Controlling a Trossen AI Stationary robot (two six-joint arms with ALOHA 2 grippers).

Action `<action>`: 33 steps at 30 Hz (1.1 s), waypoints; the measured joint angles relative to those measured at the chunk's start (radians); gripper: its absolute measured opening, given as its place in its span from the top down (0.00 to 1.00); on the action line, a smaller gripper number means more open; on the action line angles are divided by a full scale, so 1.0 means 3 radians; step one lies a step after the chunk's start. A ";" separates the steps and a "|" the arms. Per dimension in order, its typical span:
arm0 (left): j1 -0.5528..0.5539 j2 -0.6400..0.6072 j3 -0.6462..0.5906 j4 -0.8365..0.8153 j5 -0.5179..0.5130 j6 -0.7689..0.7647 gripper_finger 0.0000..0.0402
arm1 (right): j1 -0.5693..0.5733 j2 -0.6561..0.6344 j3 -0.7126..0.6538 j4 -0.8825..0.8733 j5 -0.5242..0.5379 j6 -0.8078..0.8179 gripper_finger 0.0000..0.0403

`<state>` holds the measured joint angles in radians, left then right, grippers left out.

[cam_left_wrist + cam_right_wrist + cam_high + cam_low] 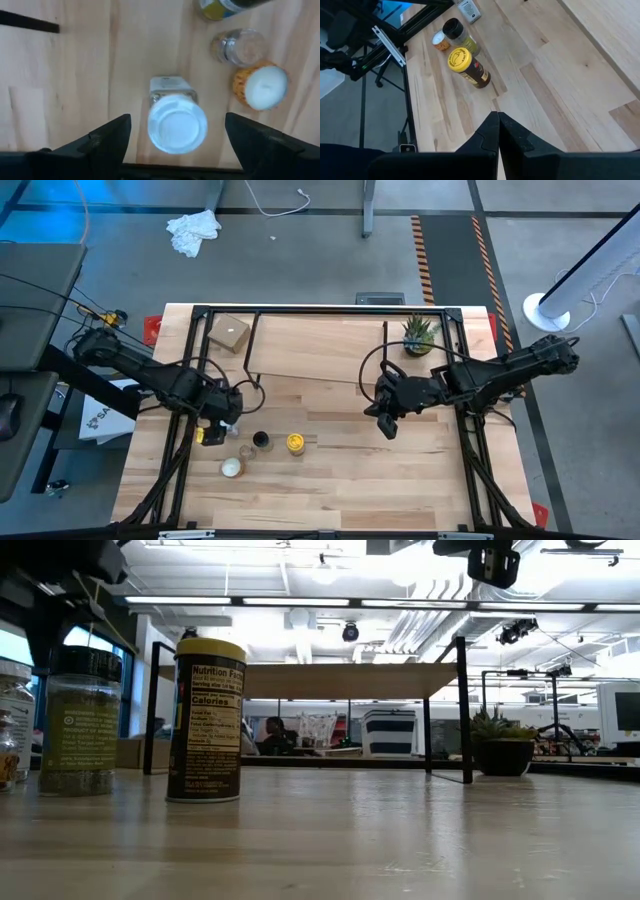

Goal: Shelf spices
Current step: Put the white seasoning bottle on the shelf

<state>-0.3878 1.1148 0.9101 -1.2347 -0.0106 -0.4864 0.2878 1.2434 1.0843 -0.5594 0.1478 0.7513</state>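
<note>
Above the front-left part of the table (400, 490), the left end effector (175, 137) hangs with its fingers spread wide on either side of a white-capped jar (176, 122), touching neither side of it. That jar stands upright on the wood just beside three other spices: a smaller clear glass jar (237, 46), a jar with a pale round cap (262, 86) and, partly cut off, a yellow-labelled one (220, 7). From overhead, the yellow-lidded jar (295, 443) and the black-capped jar (262, 441) stand side by side, near the front. Farther back, the shelf (345, 680), a light-wood plank on thin black legs, spans the table with nothing on it. Over the table's right half, the right end effector (498, 131) waits with its fingers pressed together, near a small potted plant (419, 335).
</note>
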 joint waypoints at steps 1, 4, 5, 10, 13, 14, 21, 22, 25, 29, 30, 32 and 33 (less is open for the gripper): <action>0.0000 0.0002 -0.0003 0.0015 -0.0010 0.0019 0.20 | 0.0000 0.0000 -0.0001 0.0000 0.0000 0.0000 1.00; 0.0001 -0.0001 -0.0003 0.0029 -0.0023 0.0173 0.20 | 0.0000 0.0000 -0.0001 -0.0001 0.0003 0.0000 1.00; 0.0000 -0.0001 -0.0003 0.0022 -0.0021 0.0216 0.20 | 0.0000 0.0000 -0.0001 -0.0002 0.0003 -0.0001 1.00; -0.0030 -0.0001 -0.0003 0.0030 -0.0016 0.0258 0.20 | 0.0000 0.0000 -0.0001 -0.0024 0.0003 -0.0015 1.00; -0.0051 -0.0001 -0.0003 0.0040 -0.0067 0.0259 0.20 | 0.0000 0.0000 -0.0001 -0.0031 0.0005 -0.0034 1.00; -0.0055 -0.0001 -0.0003 0.0040 -0.0072 0.0259 0.20 | 0.0000 0.0000 -0.0001 -0.0037 0.0005 -0.0035 1.00; -0.0070 -0.0001 -0.0004 0.0040 -0.0096 0.0278 0.20 | 0.0000 0.0000 -0.0001 -0.0076 0.0014 -0.0037 1.00; -0.0070 -0.0001 -0.0004 0.0040 -0.0097 0.0306 0.20 | 0.0000 0.0000 -0.0001 -0.0077 0.0014 -0.0039 1.00; -0.0070 -0.0001 -0.0004 0.0040 -0.0098 0.0346 0.20 | 0.0000 0.0000 -0.0001 -0.0078 0.0013 -0.0052 1.00; -0.0070 -0.0001 -0.0004 0.0048 -0.0098 0.0348 0.20 | 0.0000 0.0000 -0.0001 -0.0078 0.0013 -0.0064 1.00; -0.0070 -0.0001 -0.0004 0.0049 -0.0096 0.0348 0.20 | 0.0000 0.0000 -0.0001 -0.0079 0.0013 -0.0064 1.00; -0.0070 -0.0001 -0.0004 0.0049 -0.0094 0.0344 0.20 | 0.0000 0.0000 -0.0001 -0.0082 0.0011 -0.0087 1.00; -0.0070 -0.0001 -0.0004 0.0050 -0.0094 0.0345 0.20 | 0.0000 0.0000 -0.0001 -0.0087 0.0011 -0.0096 1.00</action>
<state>-0.4088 1.1145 0.9089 -1.2199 -0.0387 -0.3830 0.2878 1.2434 1.0840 -0.5856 0.1513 0.7224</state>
